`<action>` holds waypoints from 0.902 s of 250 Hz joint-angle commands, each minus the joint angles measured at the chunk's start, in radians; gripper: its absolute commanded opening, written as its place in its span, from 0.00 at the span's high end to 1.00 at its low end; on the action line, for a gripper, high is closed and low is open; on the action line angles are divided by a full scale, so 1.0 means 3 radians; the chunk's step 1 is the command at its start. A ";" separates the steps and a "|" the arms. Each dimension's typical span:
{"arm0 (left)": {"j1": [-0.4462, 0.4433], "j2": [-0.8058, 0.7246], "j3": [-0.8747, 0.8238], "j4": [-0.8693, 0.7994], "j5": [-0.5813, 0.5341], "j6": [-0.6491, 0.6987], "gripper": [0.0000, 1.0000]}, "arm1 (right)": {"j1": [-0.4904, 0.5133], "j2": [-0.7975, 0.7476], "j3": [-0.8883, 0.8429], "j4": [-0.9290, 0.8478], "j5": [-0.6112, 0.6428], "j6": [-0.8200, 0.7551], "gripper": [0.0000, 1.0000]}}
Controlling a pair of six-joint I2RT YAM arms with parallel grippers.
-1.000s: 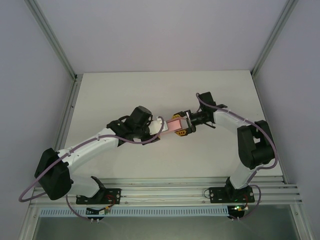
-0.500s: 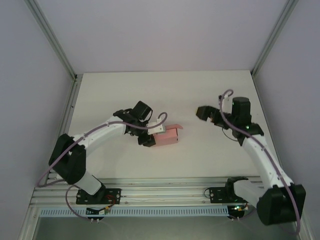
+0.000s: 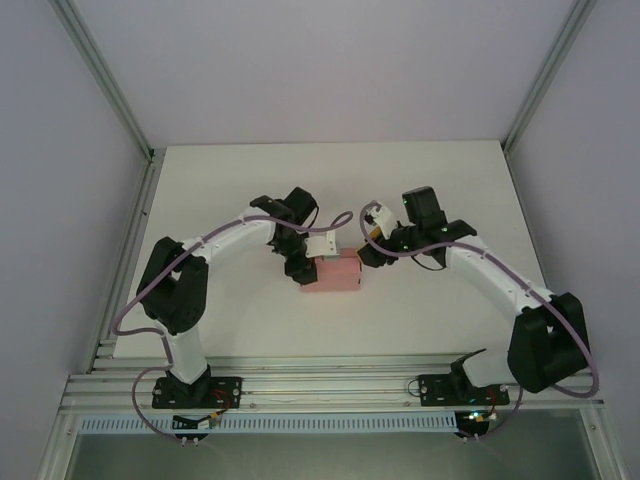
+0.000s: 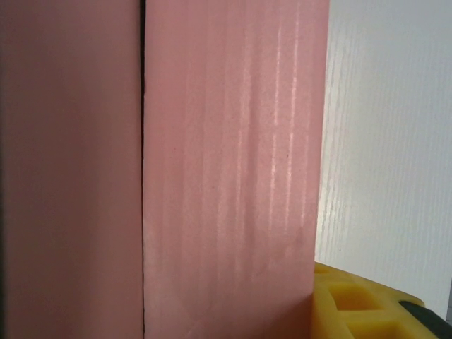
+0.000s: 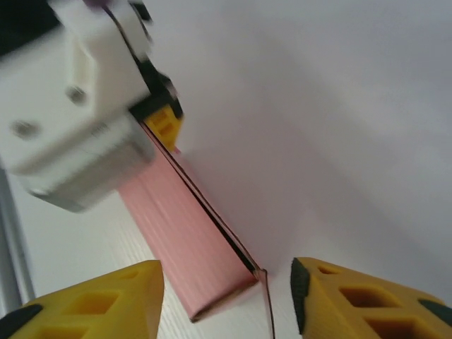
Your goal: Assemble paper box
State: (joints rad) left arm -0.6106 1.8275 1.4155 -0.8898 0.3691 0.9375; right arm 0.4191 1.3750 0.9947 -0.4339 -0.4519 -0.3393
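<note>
One pink box (image 3: 338, 272) sits on the table (image 3: 430, 180) at centre frame in the top view. The left gripper (image 3: 304, 268) is clamped on its left end, and in the left wrist view the box (image 4: 226, 176) looms close beside a yellow finger (image 4: 353, 304). The right gripper (image 3: 366, 250) is just off the box's upper right corner. Its fingers (image 5: 92, 300) are spread wide, with the box's (image 5: 191, 247) end between them.

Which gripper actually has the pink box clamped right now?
The left gripper: it pinches one end of the paper box, while the right gripper hangs open at the other end, fingers spread and not touching it.
</note>
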 commanded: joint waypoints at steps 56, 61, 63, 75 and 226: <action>0.0023 0.0009 0.0058 -0.0183 0.0078 0.0150 0.63 | 0.0062 0.0089 -0.0042 -0.0033 0.0321 -0.0256 0.59; 0.0021 0.0011 0.0053 -0.0172 0.0066 0.0141 0.64 | 0.0069 0.0104 -0.0039 -0.0032 0.0346 -0.0259 0.59; 0.0023 0.0005 0.0049 -0.0165 0.0064 0.0132 0.64 | 0.0066 0.0111 -0.0038 -0.0033 0.0356 -0.0260 0.59; 0.0024 -0.0012 0.0038 -0.0128 0.0062 0.0110 0.63 | 0.0074 0.0149 -0.0030 -0.0050 0.0405 -0.0255 0.64; 0.0010 0.0154 0.0093 0.0074 -0.0107 -0.0265 0.63 | 0.0429 0.0162 0.0097 -0.0124 0.0737 0.0648 1.00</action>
State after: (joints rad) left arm -0.6094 1.8339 1.4208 -0.9073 0.3626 0.9253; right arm 0.5014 1.4372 0.9958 -0.4675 -0.2550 -0.3145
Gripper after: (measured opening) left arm 0.412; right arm 0.044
